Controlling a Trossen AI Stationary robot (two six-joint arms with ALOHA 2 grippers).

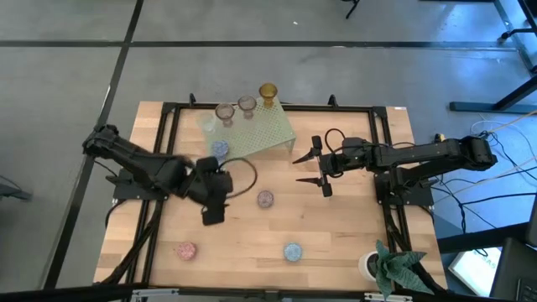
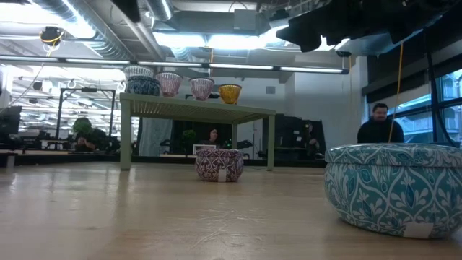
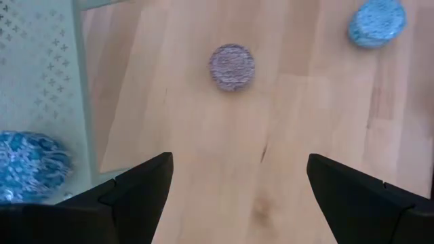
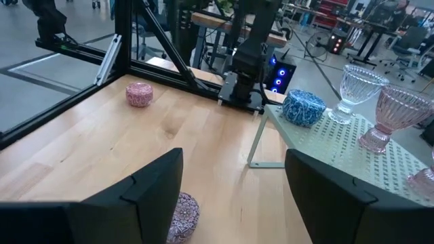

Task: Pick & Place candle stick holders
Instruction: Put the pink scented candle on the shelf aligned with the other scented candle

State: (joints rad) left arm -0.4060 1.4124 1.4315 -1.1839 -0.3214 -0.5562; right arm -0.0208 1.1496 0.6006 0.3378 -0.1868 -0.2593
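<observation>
Claw spread wide, my left claw [image 1: 213, 204] hung empty over the table's [image 1: 336, 243] middle, just beside the mauve holder [image 1: 265, 199]. My right claw [image 1: 317, 168], also open and empty, waited near the right edge of the green rack [image 1: 260, 132], which carried five holders. I judged a careless descent could knock the little mauve holder rolling, or clip the rack.

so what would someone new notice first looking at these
Probably the pale green rack at the table's far edge, with stemmed glass holders and a blue holder on it. Then the two open grippers, left and right, flanking the mauve holder on the bare wood.
</observation>
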